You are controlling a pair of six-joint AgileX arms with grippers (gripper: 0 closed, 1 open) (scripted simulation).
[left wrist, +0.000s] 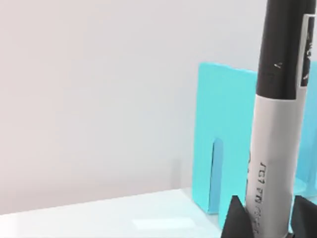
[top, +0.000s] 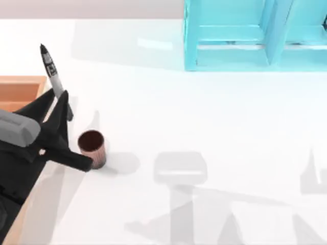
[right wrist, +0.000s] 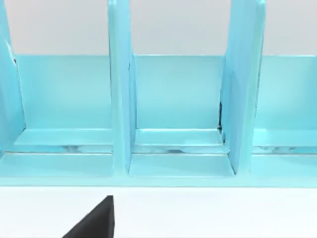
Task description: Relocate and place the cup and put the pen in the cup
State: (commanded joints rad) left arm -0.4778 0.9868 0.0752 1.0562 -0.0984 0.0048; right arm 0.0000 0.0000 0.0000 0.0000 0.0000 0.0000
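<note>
I take the cup (top: 92, 147) as my landmark; it stands upright on the white table (top: 204, 117), mouth free, toward the table's left side. Nearest to me, my left gripper (top: 62, 99) is clamped on the pen (top: 53, 76), just up and to the left of the cup and above the table. In the left wrist view the pen's (left wrist: 275, 148) grey-white barrel sits between the two dark fingertips (left wrist: 235, 218), with the black end rising well clear above them. One black part of the arm reaches down until it overlaps the cup's lower left side in the top view; I cannot tell whether it touches.

My worry is the lowering. From above the pen looks tilted away from the cup, and the cup's mouth is narrow, so if I descend without aligning the lower tip, I judge it could catch the rim and tip the light tumbler. The arm part beside the cup could also nudge it as I shift across.

Farther off, beyond the cup to the right, stands the turquoise rack (top: 240, 35). My right gripper (right wrist: 94, 220) is parked facing that rack (right wrist: 173, 114); I cannot tell how its fingers stand.
</note>
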